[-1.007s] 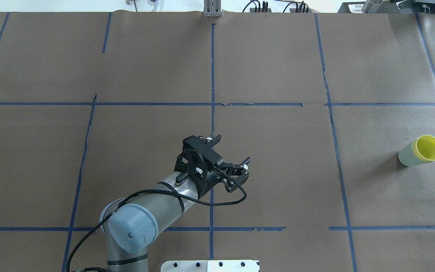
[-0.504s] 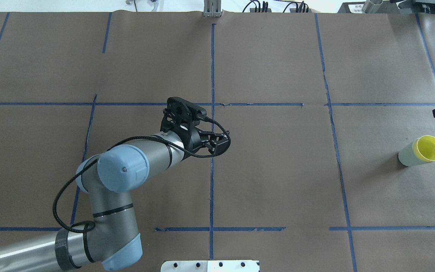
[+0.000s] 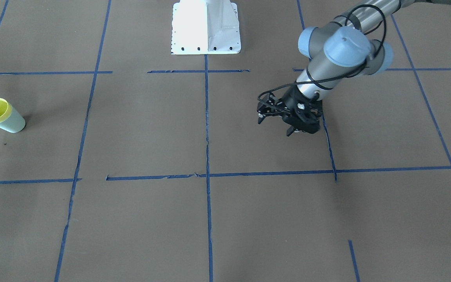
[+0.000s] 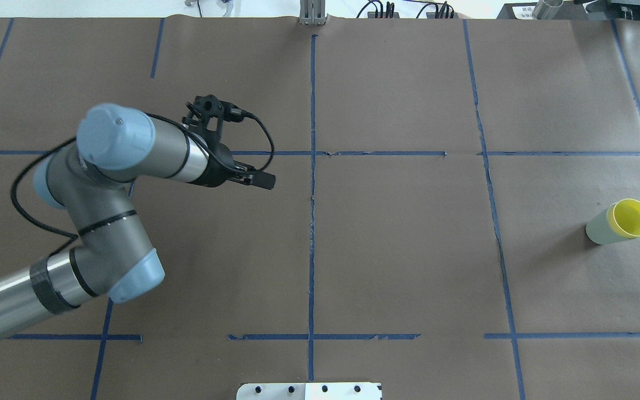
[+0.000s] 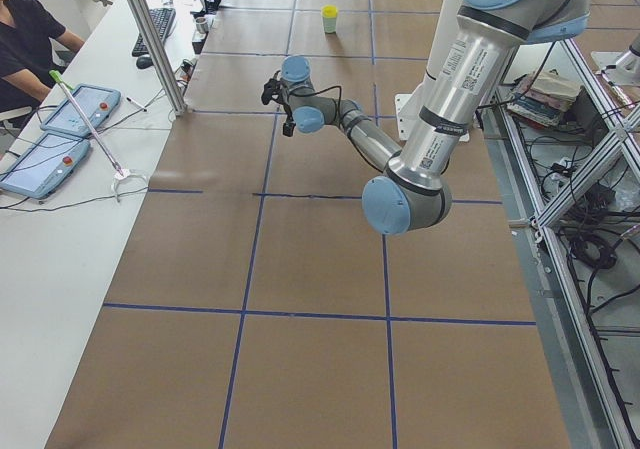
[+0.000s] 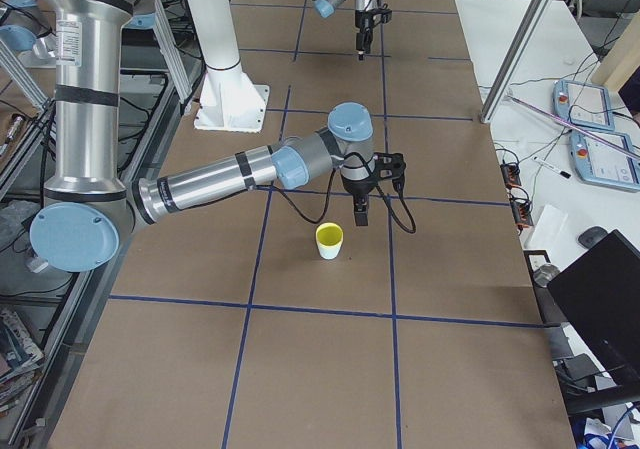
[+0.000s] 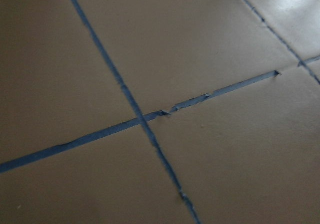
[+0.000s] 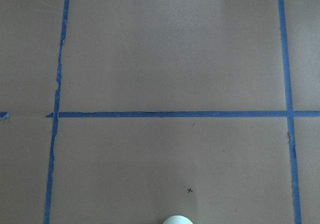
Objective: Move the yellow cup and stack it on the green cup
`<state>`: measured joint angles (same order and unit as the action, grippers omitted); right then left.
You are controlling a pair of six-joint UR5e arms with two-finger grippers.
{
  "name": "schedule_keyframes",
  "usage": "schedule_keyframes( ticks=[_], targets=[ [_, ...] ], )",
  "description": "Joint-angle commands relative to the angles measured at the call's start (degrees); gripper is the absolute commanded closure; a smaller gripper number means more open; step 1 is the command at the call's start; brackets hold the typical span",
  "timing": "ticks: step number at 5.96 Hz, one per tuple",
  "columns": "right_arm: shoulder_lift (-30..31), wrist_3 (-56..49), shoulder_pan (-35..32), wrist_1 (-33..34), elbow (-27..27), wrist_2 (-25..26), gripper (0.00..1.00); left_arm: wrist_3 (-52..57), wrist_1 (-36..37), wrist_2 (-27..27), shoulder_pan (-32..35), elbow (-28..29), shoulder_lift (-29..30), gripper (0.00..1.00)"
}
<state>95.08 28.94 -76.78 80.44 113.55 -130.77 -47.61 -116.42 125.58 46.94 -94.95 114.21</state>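
On my overhead view the left gripper (image 4: 260,179) hangs at ten o'clock over the table (image 4: 409,250), jaws wide and empty. At three o'clock the yellow cup (image 4: 633,216) sits nested in the green cup (image 4: 596,229). The right gripper (image 6: 358,212) hovers at their one o'clock, its jaws wide open.

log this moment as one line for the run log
stack: yellow cup seated in green cup, upright | left gripper: open, empty, far from cups | right gripper: near cups, not touching, open, empty
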Motion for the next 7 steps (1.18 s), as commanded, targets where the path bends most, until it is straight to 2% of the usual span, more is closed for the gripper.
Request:
schedule_keyframes(
  ticks=[1,2,4,5,6,7],
  targets=[
    [0.6,-2.8,-1.7,0.3,-0.9,0.3,0.00,15.7,1.2,6.9,11.3,0.2,-11.1,0.01],
    [1.3,-3.0,-1.7,0.2,-1.5,0.8,0.00,24.8,2.9,7.3,17.3,2.3,-13.9,0.01],
    [1.2,-9.3,-1.7,0.6,-5.1,0.4,0.00,49.2,19.8,7.3,29.6,3.4,-14.1,0.01],
    [1.4,-9.4,-1.7,0.8,-6.2,-0.1,0.00,57.7,23.9,7.2,36.4,4.2,-14.9,0.01],
    [1.1,-9.6,-1.8,0.8,-7.8,-2.7,0.00,61.4,25.7,7.4,42.4,6.1,-15.8,0.00],
    [1.1,-9.5,-2.1,0.9,-7.6,-3.9,0.00,61.4,25.5,7.7,43.8,5.0,-21.1,0.00]
  ],
)
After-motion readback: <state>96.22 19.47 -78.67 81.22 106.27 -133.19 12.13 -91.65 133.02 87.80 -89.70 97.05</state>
